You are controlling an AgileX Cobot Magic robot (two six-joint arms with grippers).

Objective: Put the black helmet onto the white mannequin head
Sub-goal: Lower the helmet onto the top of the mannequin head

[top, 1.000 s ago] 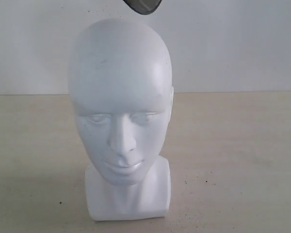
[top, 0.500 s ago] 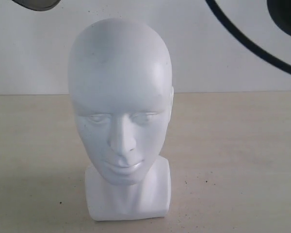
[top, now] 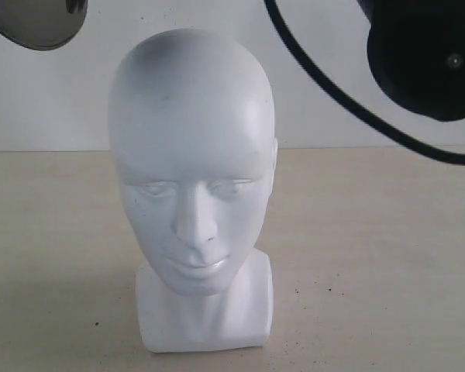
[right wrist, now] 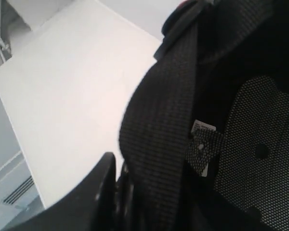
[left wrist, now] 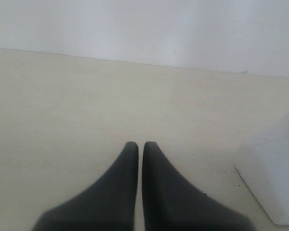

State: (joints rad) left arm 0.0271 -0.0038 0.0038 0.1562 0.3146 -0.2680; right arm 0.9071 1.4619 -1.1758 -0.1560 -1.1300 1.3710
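The white mannequin head [top: 190, 155] stands upright on the table, facing the exterior camera. The black helmet [top: 426, 62] hangs above it, near the camera: its smoky visor [top: 39, 23] at the top left, my right arm at the top right, the arm's black cable [top: 325, 85] curving between. In the right wrist view my right gripper [right wrist: 120, 178] is shut on the helmet's edge beside the woven strap [right wrist: 159, 134] and meshed lining [right wrist: 260, 130]; both fingers show. My left gripper [left wrist: 140, 147] is shut and empty, low over the table beside the head's base [left wrist: 274, 178].
The beige table [top: 387, 248] runs back to a plain white wall [top: 333, 124]. Small dark specks lie on the table around the base. Only my right arm shows in the exterior view.
The helmet has come down into the exterior view: my right arm now fills the top right, and the visor has shifted left and lower. The head has not moved.
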